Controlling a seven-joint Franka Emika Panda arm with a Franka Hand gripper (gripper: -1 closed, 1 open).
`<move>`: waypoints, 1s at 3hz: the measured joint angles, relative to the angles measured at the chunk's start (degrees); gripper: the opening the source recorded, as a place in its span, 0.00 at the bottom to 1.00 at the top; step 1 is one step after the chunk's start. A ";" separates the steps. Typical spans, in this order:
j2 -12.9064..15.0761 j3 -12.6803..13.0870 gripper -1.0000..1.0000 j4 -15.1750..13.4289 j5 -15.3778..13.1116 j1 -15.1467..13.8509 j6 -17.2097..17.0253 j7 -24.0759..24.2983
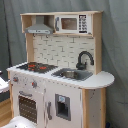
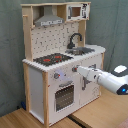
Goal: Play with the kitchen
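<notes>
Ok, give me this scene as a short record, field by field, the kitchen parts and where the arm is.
kitchen: white and light-wood toy unit, upright
hob: black, red rings, beside the sink
sink: black faucet behind it
hood: grey, above the hob
microwave: top shelf
oven window: lower front
arm: white, reaching toward the kitchen front in the second exterior view

In the second exterior view the hob (image 2: pixel 52 59) lies on the kitchen (image 2: pixel 62 60) counter, left of the sink (image 2: pixel 82 51); the faucet (image 2: pixel 75 39) stands behind the sink. The hood (image 2: pixel 49 20) hangs above the hob (microwave (image 2: pixel 76 11) to its right); the arm (image 2: pixel 102 79) reaches in toward the front panel above the oven window (image 2: pixel 64 97).
</notes>
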 joint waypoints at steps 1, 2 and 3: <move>-0.08 -0.14 1.00 -3.36 -0.02 2.46 0.01 -4.20; -0.12 -0.28 1.00 -6.71 -0.03 4.80 0.02 -8.27; -0.22 -1.50 1.00 -10.68 -0.06 5.84 0.60 -12.54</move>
